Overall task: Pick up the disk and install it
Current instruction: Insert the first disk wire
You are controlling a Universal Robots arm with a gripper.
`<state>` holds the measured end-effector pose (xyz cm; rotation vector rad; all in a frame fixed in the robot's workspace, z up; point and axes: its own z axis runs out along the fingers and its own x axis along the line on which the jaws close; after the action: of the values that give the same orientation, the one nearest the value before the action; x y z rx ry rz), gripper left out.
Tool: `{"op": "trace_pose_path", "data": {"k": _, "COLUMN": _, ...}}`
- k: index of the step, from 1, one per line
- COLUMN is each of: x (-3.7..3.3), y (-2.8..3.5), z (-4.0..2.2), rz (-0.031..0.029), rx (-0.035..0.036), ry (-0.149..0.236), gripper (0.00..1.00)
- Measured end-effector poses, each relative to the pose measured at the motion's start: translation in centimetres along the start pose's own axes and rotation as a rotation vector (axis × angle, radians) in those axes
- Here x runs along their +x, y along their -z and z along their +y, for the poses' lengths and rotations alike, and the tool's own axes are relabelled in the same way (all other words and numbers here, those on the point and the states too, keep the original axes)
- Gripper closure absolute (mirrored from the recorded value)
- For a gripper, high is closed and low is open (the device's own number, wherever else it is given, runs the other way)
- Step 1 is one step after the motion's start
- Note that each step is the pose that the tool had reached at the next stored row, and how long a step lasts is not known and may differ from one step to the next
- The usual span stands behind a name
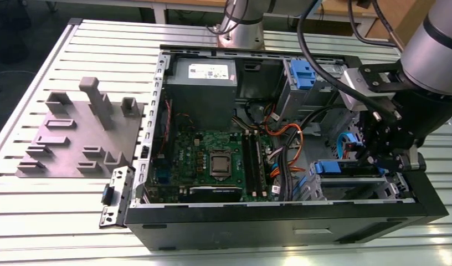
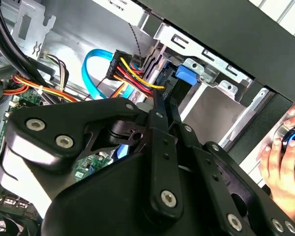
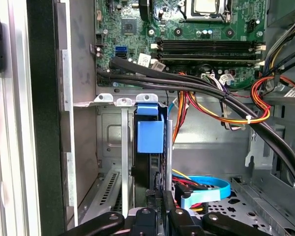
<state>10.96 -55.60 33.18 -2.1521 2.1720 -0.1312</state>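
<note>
One open computer case [image 1: 285,219] lies on its side on a slatted table [image 1: 34,100], motherboard [image 1: 215,158] facing up; a grey fixture block [image 1: 78,138] rests well apart toward the exterior view's left. At the case's corner on the exterior view's right stands the drive cage [image 3: 113,101], with the arm's gripper [image 1: 381,158] lowered directly over it. The disk [image 3: 150,162] sits on edge in a cage slot, its blue carrier tab [image 3: 150,136] facing the camera in the first wrist view, long axis running down into the bay in line with the fingers. The jaws appear drawn narrow on the disk's near edge, though the contact itself is hidden. Cage walls flank the disk closely; black and orange cable bundles [image 3: 221,105] cross just beside the slot. A person's hand [image 2: 280,162] rests outside the case.
</note>
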Motion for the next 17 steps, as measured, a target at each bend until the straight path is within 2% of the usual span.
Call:
{"op": "trace_pose_path", "data": {"k": 6, "x": 0.0, "y": -0.3, "z": 0.05, "rz": 0.0, "rx": 0.0001, "ry": 0.0, "gripper": 0.84}}
{"op": "trace_pose_path", "data": {"k": 17, "x": 0.0, "y": -0.35, "z": 0.05, "rz": -0.0001, "rx": 0.0, "ry": 0.0, "gripper": 0.84}}
